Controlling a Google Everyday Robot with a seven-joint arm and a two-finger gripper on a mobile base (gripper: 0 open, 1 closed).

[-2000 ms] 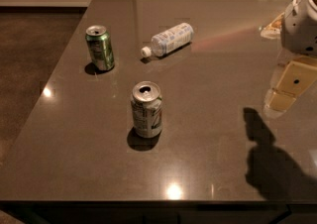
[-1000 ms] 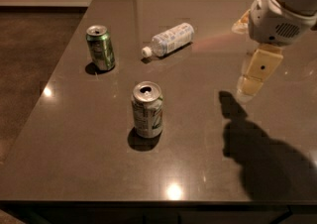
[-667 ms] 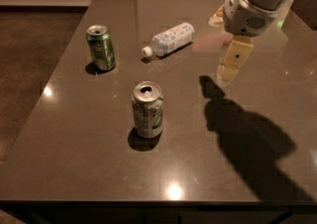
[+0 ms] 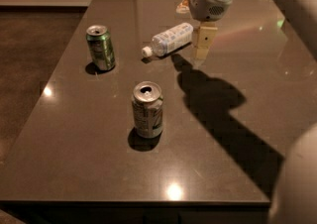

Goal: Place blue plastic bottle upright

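Just left of the released, empty tool (image 4: 196, 32), blue plastic bottle (image 4: 171, 38) on its side.

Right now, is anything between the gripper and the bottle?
Nothing visible. The gripper hangs just right of the bottle, which lies on its side. The green can stands left of it, the white-and-green can nearer the camera, both apart.

No print is legible: the label on the blue plastic bottle (image 4: 171, 38) and the markings on the green can (image 4: 101, 47) and the white-and-green can (image 4: 147, 109) seem only blurred patterns. The gripper (image 4: 203, 43) hangs just beside the bottle's base.
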